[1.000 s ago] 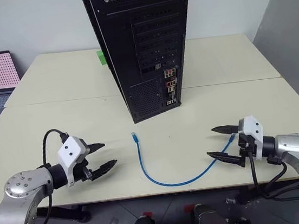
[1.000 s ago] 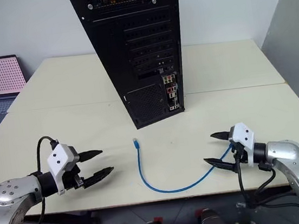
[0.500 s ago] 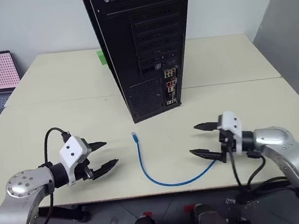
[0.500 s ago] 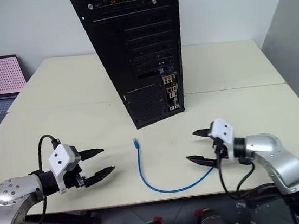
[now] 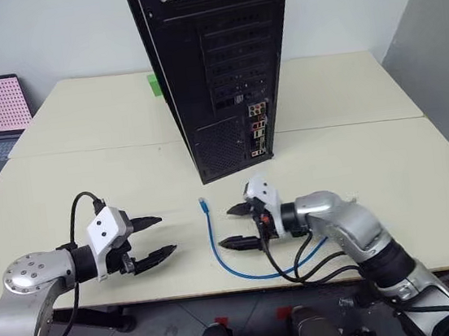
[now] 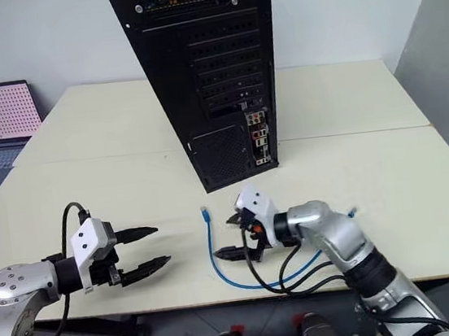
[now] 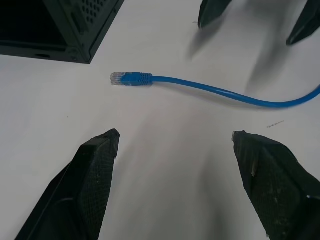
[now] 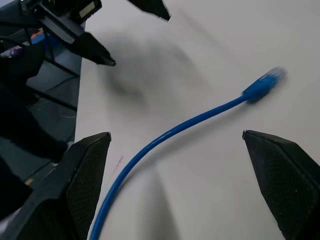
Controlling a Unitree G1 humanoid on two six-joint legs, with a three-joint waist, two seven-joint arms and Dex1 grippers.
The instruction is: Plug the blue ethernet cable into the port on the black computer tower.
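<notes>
- State: blue ethernet cable (image 5: 218, 251) lies loose on the table (image 5: 86, 177), curved in front of the black computer tower (image 5: 213, 71); near plug (image 5: 202, 204) just short of the tower's base, far end (image 6: 351, 212) behind the right arm.
- Right gripper (image 5: 240, 225) spread wide, holding nothing, fingertips just right of the cable run a bit behind the near plug. Left gripper (image 5: 155, 236) part open and empty, well to the left of the cable.
- Risk: if the right one moves straight on and closes, it likely pinches cord, not plug (floppy lead, no control of plug angle at the port (image 5: 257, 129)).
- Risk: fingertips sit low near the cord; a push could skid the plug along the table or roll its clip the wrong way up.
- Risk: the port sits in a tight connector cluster, so a slightly skewed plug could jam against a neighbouring socket.
- Risk: the right arm's own black wires (image 5: 289, 262) loop over the cable's curve and could drag it on lift.
- Views: left wrist view shows the plug's clear tip and blue boot; head views show just a blue speck.
- Right wrist view shows the cord passing just beyond its fingertips (image 8: 75, 185).
- Head views alone show port and far end.
</notes>
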